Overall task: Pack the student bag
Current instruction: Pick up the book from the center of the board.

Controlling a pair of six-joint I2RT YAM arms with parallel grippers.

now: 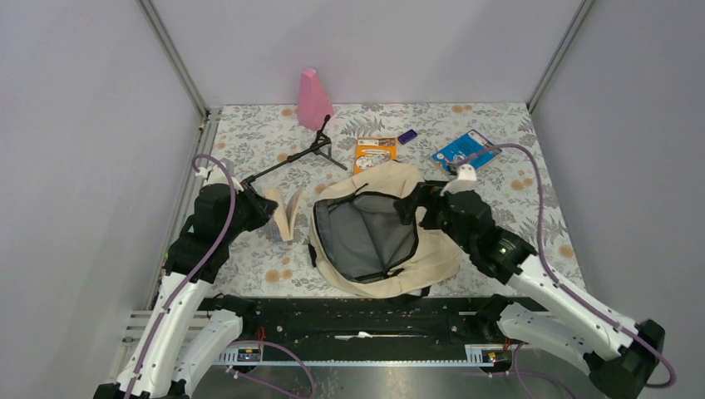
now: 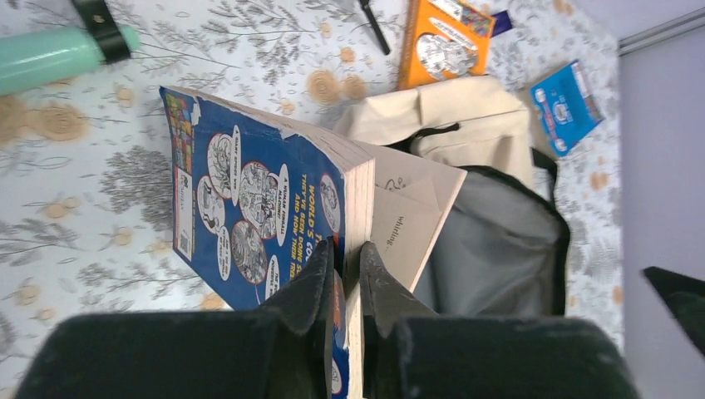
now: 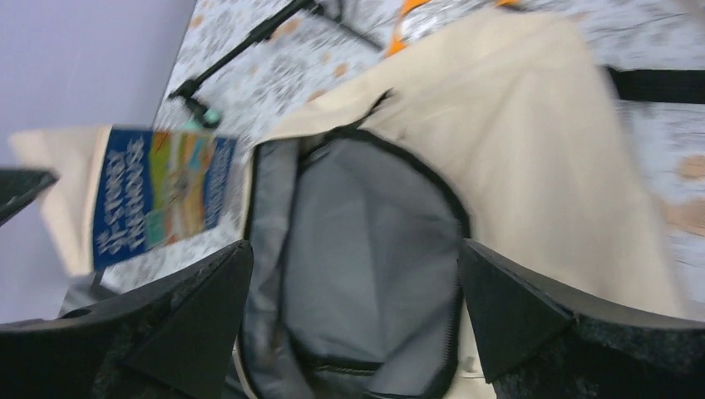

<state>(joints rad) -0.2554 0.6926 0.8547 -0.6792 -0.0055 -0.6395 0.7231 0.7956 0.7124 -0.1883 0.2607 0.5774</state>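
Now, tabletop (image 1: 249, 268): flowery cloth with the things lying all over it.
Bag (image 1: 366, 237): big cream backpack, lying flat in the middle. Its mouth is wide open and faces up, grey inside. Its long way runs from far to near.
Right pincer (image 3: 353, 249): wide open, holding nothing, hanging over the far right side of the bag's mouth.
Left pincer (image 2: 342, 249): pinched shut on the book, just left of the bag.
Book (image 2: 249, 199): blue cover with cartoons, held up on its edge, right beside the bag's left side.
Way to go: the bag's mouth is to the right of the book, and the left pincer is the nearer one. I think the book must go right and then down.
Room: the mouth looks wider than the book, but the black zipper rim could catch a corner.
Small things: orange pack (image 1: 375, 153) just past the bag's far end, blue pack (image 1: 465, 151) farther right.
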